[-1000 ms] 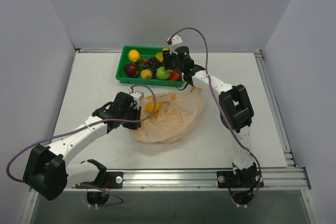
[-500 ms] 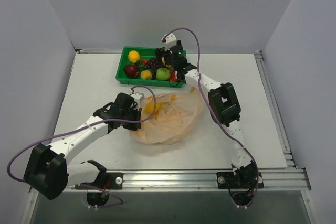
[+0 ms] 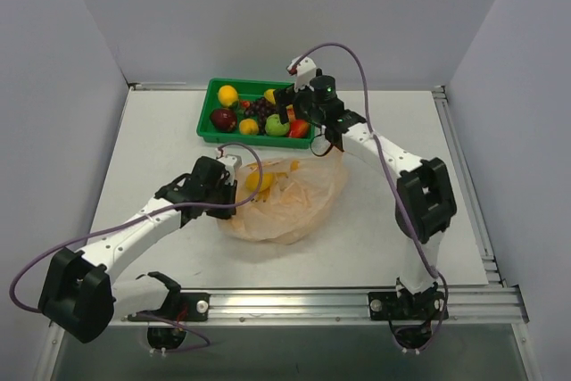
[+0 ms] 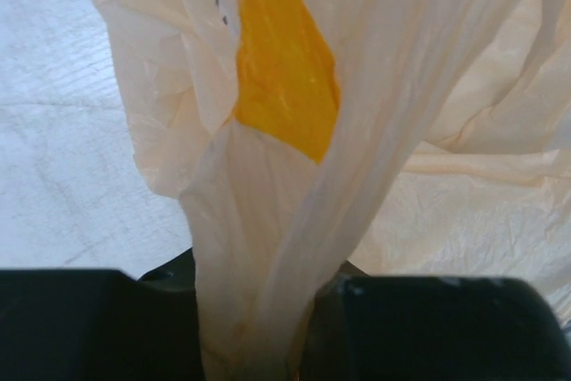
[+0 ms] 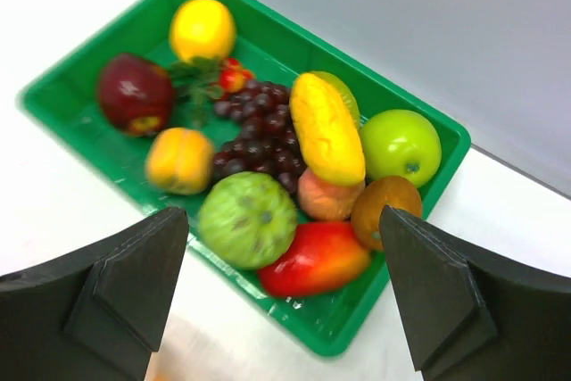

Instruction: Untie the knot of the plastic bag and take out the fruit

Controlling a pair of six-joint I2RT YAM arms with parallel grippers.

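A bunched fold of the plastic bag (image 4: 268, 220) was pinched between the narrowly set jaws of the left gripper (image 4: 259, 350). A yellow fruit (image 4: 285, 64) was seen through the thin plastic just beyond. The bag was spread on the table (image 3: 152, 149), its far edge near the green tray (image 5: 357, 76). Over that tray, crowded with a dark red apple (image 5: 134, 94) and a grape bunch (image 5: 254, 136), the right gripper (image 5: 285, 283) was held wide and empty.

White arm links (image 3: 134, 229) with black joint housings (image 3: 76, 287); purple cables (image 3: 343, 45) looping alongside; right hand (image 5: 281, 220) matte black, blocky.
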